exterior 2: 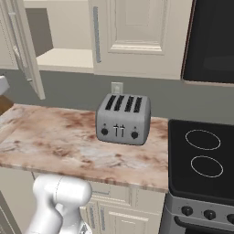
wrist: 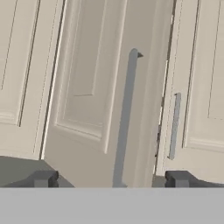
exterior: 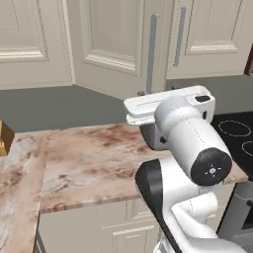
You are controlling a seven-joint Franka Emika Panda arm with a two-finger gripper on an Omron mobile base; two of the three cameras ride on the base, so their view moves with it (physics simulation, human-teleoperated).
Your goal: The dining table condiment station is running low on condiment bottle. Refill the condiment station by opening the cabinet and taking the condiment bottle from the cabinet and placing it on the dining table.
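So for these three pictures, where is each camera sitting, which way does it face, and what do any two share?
Left base view: behind the arm on its left, facing the half-open cabinet door across the marble counter.
Right base view: behind on the right, facing the toaster and stove; the arm shows at lower left.
Hand view: on the hand, facing the door's bar handle; spread fingers at the bottom.
Shared: the left base and hand views both show that handle.

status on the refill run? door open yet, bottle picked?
Done: cabinet door stands swung open, a bare shelf behind it. In hand: nothing; the hand is open, facing that door's bar handle. Left: find and grasp the bottle, carry it to the dining table.
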